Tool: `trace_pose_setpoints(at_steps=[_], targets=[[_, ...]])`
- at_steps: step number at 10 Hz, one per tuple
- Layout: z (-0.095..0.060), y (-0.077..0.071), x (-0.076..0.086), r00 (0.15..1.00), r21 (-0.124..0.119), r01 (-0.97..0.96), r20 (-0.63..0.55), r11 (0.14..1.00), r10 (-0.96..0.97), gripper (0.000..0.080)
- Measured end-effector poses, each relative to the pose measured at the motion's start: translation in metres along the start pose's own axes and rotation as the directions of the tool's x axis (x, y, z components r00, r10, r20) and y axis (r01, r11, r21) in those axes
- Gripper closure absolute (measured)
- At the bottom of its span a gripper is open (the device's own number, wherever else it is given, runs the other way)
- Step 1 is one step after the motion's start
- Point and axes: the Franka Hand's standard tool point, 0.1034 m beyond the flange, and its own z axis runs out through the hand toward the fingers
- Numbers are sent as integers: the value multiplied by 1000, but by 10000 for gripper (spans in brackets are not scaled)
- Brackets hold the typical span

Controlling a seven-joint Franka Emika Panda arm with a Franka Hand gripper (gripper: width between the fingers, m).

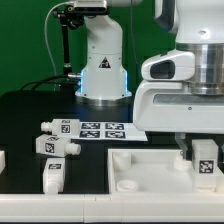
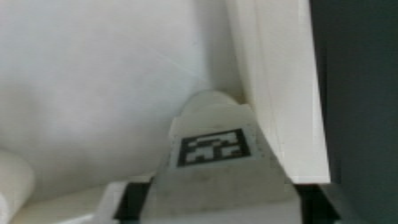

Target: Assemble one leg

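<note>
My gripper [image 1: 205, 158] is at the exterior view's right, shut on a white leg [image 1: 206, 152] with a black marker tag. It holds the leg upright over the right end of the white tabletop [image 1: 140, 172] at the front. In the wrist view the leg [image 2: 215, 150] sticks out from between the two dark fingers [image 2: 130, 201] of the gripper [image 2: 219, 203], its rounded tip close to the tabletop's raised edge [image 2: 278, 90]. Whether the tip touches the tabletop cannot be told.
Three more white legs [image 1: 57, 146] [image 1: 54, 175] with tags lie at the exterior view's left. The marker board [image 1: 103, 129] lies to the right of the rearmost one, in front of the robot base [image 1: 102, 72]. A small white part [image 1: 3, 160] shows at the left edge.
</note>
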Motion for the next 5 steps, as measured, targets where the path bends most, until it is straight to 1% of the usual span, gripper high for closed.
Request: trace_pose_setpoints(at_steps=[2,3,4,5], targets=[[0,0,0,994,0,-110,0,994,110,515],[0,0,0,974,0,-228,2,974,228,515],[0,0,-1,947,-2,-320,5,948,320,515],[1,0,-1,878,1,-479,11,878,479,515]])
